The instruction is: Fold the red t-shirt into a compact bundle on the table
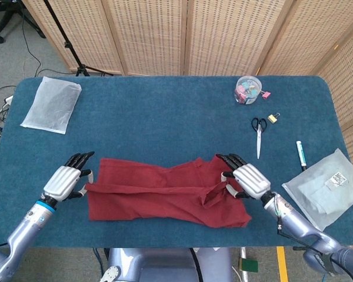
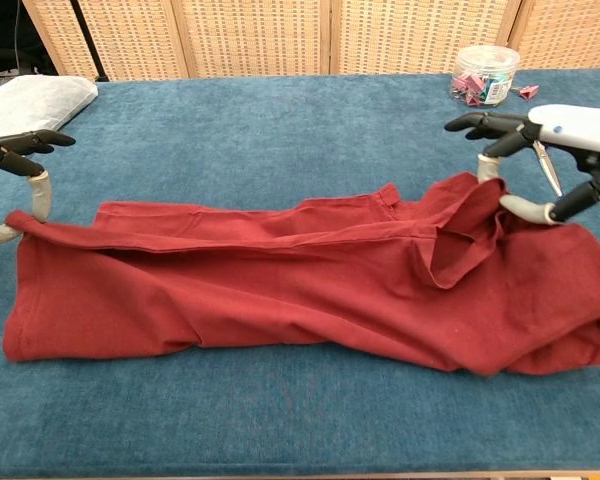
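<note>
Each hand, left hand (image 1: 63, 181) and right hand (image 1: 245, 177), pinches a lifted edge of the red shirt (image 1: 165, 194) between its fingers (image 2: 32, 140) above the blue surface (image 1: 165, 117), and if one pinch slips, the fold could flop crooked.

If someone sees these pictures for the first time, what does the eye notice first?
The red shirt, half folded, lies at the near edge of the blue table. The left hand and right hand each pinch its lifted edge, one at each end.
</note>
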